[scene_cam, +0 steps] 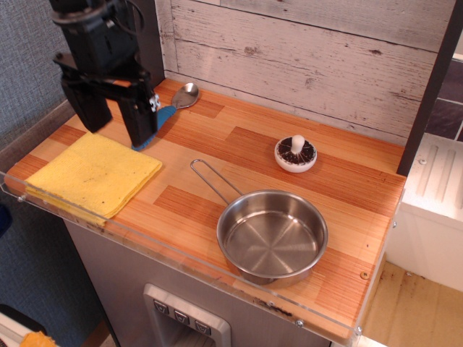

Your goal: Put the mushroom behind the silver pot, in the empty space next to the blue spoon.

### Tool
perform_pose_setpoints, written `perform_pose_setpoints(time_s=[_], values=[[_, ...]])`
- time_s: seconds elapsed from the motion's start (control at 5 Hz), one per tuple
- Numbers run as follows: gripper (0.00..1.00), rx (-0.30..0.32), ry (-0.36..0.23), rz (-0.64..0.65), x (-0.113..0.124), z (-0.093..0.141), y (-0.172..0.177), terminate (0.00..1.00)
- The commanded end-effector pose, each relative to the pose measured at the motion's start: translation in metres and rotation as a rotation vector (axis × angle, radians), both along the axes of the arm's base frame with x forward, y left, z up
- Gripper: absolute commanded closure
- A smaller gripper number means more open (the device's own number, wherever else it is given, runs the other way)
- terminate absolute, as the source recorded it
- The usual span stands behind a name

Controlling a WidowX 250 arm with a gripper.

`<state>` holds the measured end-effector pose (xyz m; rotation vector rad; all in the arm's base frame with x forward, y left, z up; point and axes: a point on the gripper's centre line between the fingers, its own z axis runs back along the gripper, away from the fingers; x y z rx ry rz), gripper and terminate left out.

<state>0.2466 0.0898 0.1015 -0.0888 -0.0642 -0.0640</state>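
Gripper (pixel 116 121) spread open and empty at far left, over the yellow cloth (pixel 90 173) edge, hiding part of the blue spoon (pixel 173 107). Mushroom (pixel 295 154) stem-up behind the silver pot (pixel 272 236), well apart rightward; seemingly already placed.

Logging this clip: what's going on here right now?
Nothing is being held. The claw hangs open at the left end of the counter, above the cloth and in front of the spoon. The mushroom sits alone, stem up, on bare wood behind the pot, touching neither pot nor spoon. The pot is empty.
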Motion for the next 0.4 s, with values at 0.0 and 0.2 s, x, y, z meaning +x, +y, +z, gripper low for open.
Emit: perform_pose_setpoints(time_s=[0.0, 0.2], values=[[0.0, 0.06, -0.021, -0.019, -0.0039, 0.0087, 0.0076, 0.0], [0.0, 0.06, -0.021, -0.019, -0.0039, 0.0087, 0.0076, 1.0]])
